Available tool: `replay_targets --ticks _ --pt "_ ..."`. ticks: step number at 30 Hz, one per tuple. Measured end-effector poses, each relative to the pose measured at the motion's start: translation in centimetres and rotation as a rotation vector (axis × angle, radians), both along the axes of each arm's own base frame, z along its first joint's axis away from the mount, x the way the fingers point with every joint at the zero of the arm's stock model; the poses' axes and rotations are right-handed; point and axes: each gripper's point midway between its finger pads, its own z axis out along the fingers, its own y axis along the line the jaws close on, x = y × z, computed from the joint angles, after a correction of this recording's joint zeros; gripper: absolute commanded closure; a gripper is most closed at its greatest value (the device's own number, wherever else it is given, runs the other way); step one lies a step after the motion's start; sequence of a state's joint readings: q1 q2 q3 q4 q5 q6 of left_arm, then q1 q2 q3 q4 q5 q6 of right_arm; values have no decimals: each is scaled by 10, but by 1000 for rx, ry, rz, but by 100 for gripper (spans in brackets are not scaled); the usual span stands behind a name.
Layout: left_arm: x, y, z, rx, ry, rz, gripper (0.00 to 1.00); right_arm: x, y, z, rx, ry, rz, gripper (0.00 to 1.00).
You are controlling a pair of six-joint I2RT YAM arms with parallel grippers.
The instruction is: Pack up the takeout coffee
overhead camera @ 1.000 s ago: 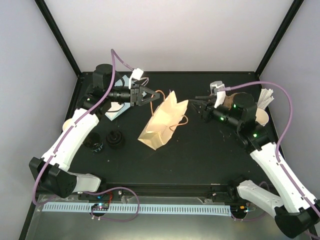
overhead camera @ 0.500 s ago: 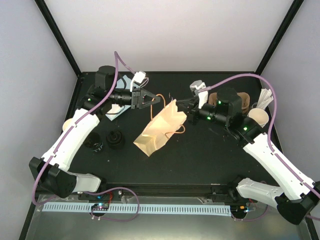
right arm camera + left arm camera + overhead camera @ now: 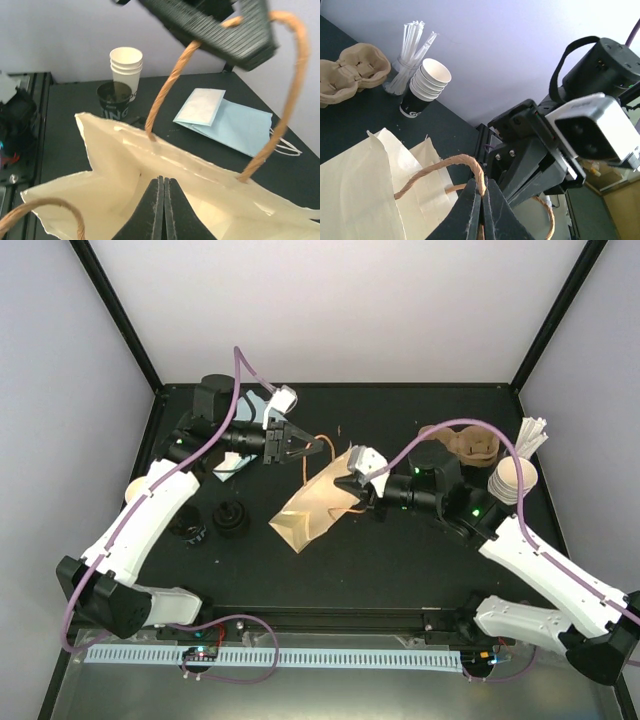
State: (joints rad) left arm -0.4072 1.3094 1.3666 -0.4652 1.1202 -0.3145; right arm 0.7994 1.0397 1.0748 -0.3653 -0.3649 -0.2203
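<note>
Where the left arm crosses the left edge of the tabletop [image 3: 400,550], a nested stack of paper cups stands. It is a round cream-beige stack with a pale top, partly covered by that arm in the top view. The right wrist view shows three pale rims nested one over another at that spot, just behind a black cup [image 3: 114,100] with white lettering.

Count on the tabletop:
- One cream paper bag [image 3: 315,505] at the centre, tilted, its mouth toward the far side, with two twisted rope handles.
- One brown pulp carrier [image 3: 468,445] with two wells, at the far right.
- One nested stack of cups [image 3: 515,477] just beside the carrier, with one bundle of white sticks [image 3: 535,432].
- One light-blue bag [image 3: 240,127] at the far left, with one smaller pale packet [image 3: 202,106] lying on it.
- Two black round pieces near the left arm: the black cup and a second black piece [image 3: 230,520] to its right.

The left claw [image 3: 481,195] is clenched on one rope handle [image 3: 440,167] and holds the loop raised. The right claw [image 3: 163,182] is clenched, its fingers pressed together at the bag's mouth. I cannot tell whether paper is pinched between them.
</note>
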Motion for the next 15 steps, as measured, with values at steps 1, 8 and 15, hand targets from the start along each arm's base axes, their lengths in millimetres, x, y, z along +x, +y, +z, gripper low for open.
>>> replay_targets --ticks 1,8,15 --pt "-1 0 0 0 -2 -3 98 -5 0 -6 -21 -17 27 99" --pt "-7 -4 1 0 -16 -25 98 -16 3 -22 -115 -76 102 99" --pt "-17 -8 11 5 -56 -57 98 -16 7 -36 -234 -64 129 99"
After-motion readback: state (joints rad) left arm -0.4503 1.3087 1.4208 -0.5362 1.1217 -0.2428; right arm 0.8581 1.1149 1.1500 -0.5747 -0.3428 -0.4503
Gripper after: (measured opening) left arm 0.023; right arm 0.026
